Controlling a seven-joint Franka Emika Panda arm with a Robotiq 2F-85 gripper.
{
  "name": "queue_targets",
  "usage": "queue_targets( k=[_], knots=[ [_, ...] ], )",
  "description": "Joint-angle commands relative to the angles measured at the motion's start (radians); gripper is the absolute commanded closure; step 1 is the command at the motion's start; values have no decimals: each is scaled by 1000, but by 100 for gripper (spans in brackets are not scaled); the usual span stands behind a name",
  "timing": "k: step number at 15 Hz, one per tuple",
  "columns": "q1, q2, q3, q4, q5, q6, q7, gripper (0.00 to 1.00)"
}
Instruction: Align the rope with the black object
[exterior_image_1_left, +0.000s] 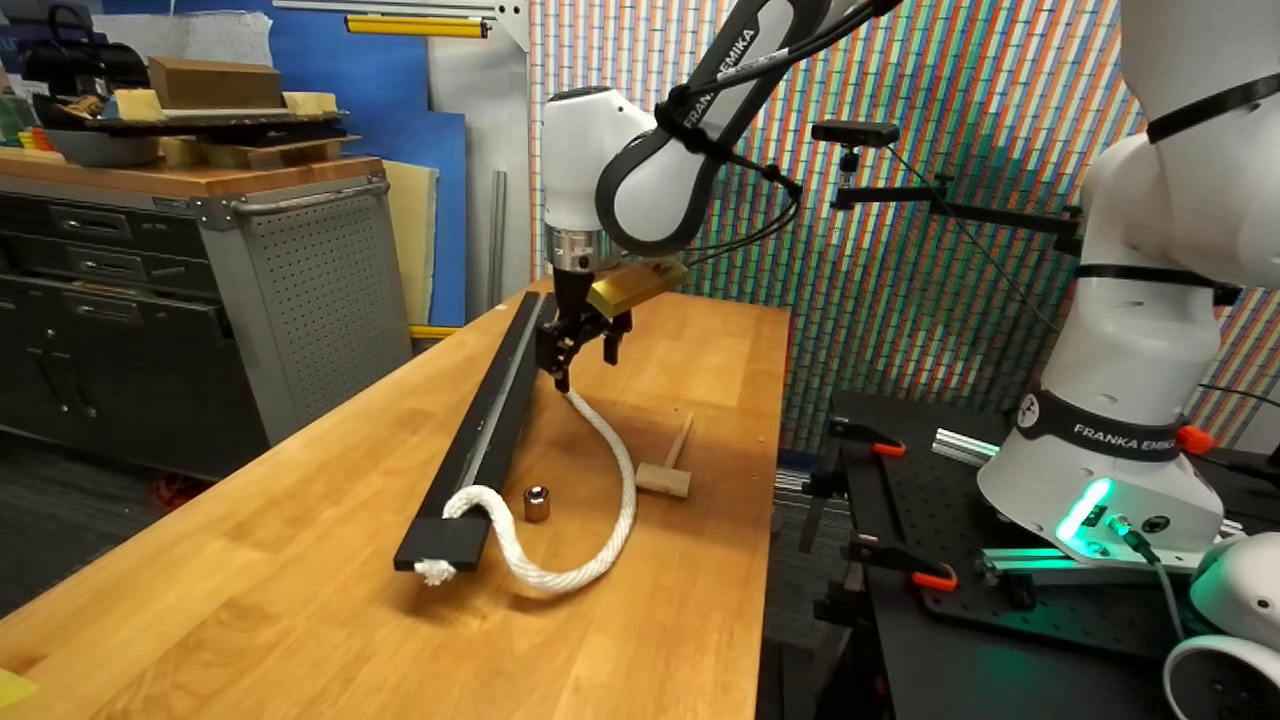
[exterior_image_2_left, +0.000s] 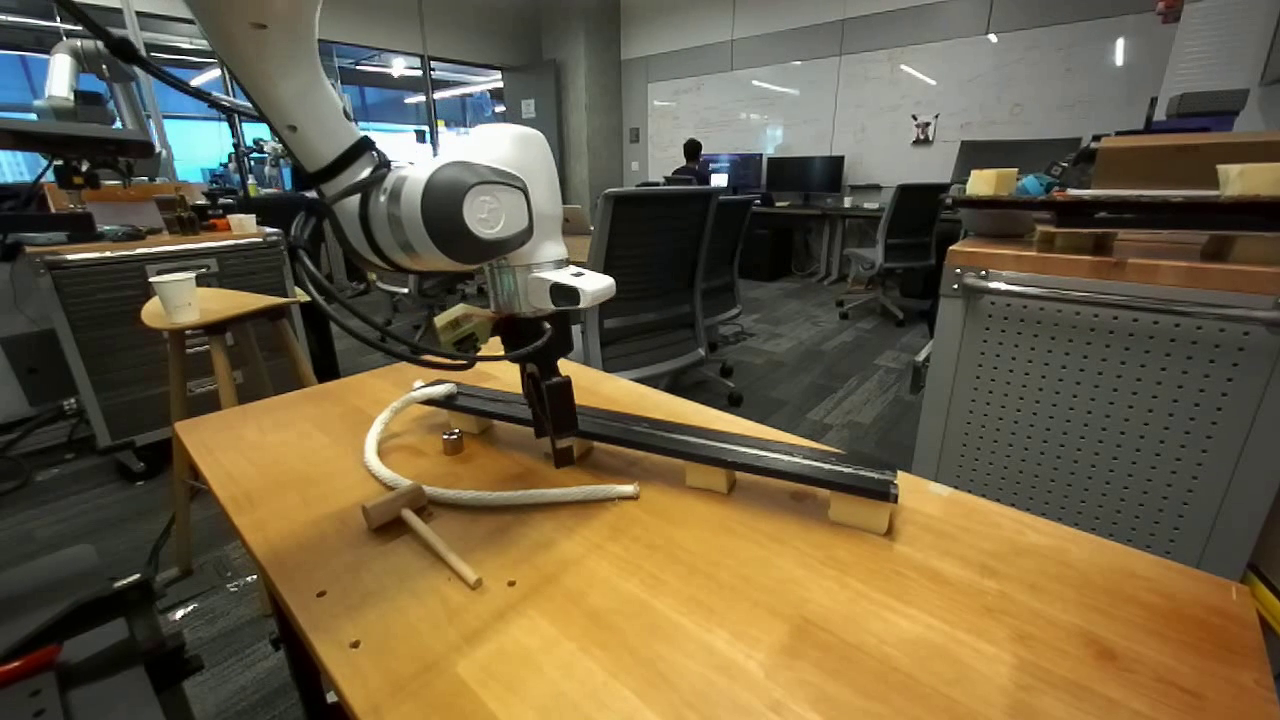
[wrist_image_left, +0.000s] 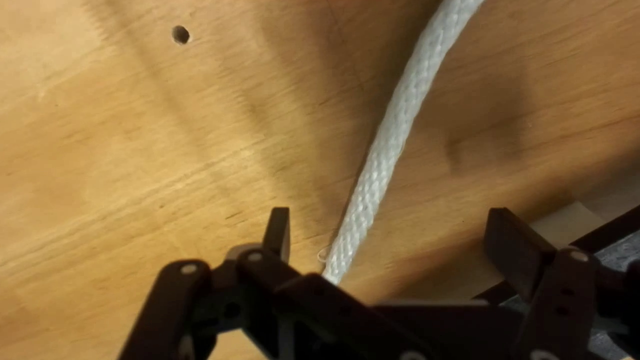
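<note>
The rope (exterior_image_1_left: 628, 490), likely light and limp, curls from the black bar (exterior_image_2_left: 690, 440) across the worktop (exterior_image_2_left: 800, 620) — from here, I'd pinch its loose end (exterior_image_2_left: 622, 491), near the spread, empty end effector (wrist_image_left: 390, 231).

Wrist view: rope (wrist_image_left: 389, 140) cropped at top.

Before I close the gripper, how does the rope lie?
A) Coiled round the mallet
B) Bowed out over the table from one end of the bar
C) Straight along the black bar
B: in both exterior views, the rope runs from one end of the black bar and curves across the table.
</note>
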Motion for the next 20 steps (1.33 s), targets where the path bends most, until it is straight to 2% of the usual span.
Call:
queue_targets(
  k=[1,13,14,16,20],
  knots=[
    [39,74,-42,70,38,16,12,0],
    [28,174,-56,131,155,18,-18,1],
    [28,178,-59,132,161,18,-19,25],
    [22,176,-56,130,177,16,-25,29],
    [11,166,-47,126,219,17,-36,63]
  ],
)
